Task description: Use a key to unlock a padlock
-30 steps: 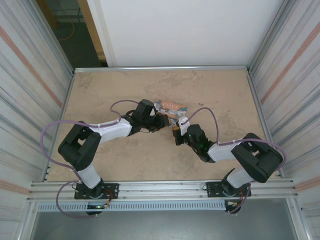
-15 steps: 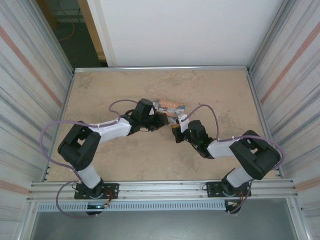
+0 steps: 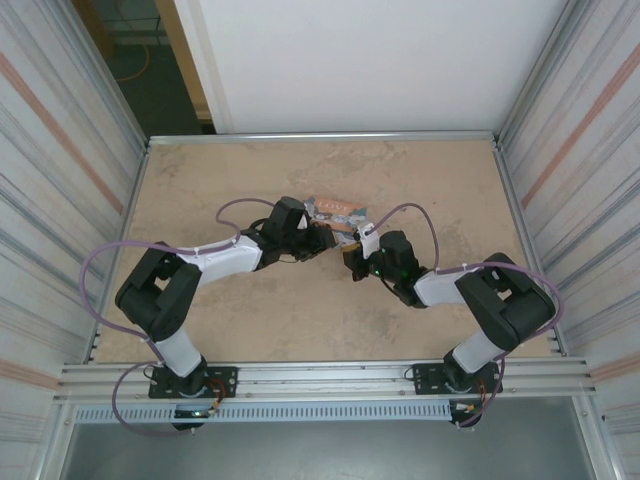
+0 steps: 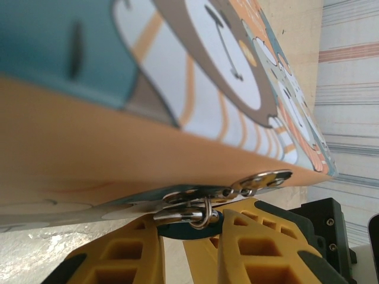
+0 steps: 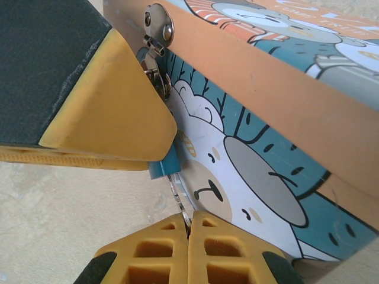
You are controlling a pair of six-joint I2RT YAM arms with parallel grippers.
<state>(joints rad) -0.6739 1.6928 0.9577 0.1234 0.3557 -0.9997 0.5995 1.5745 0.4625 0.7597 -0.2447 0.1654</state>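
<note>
left claw (image 4: 187, 228) clamps blue padlock (image 5: 160, 168) hanging at hasp (image 5: 158, 27) of picture box (image 5: 266, 148) | right claw (image 5: 188, 229) pinches key (image 5: 176, 192), blade touching padlock's underside | box rests on worktop (image 3: 250, 320)

right gripper (image 5: 189, 229) pinching key (image 5: 177, 190), under blue padlock (image 5: 163, 167)

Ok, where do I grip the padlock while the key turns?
Pinch the padlock by its blue body, from the side, along the box, as the left pincer does. It hangs from the clasp by its loop, and the key enters its opposite end, so keep that end free.
</note>
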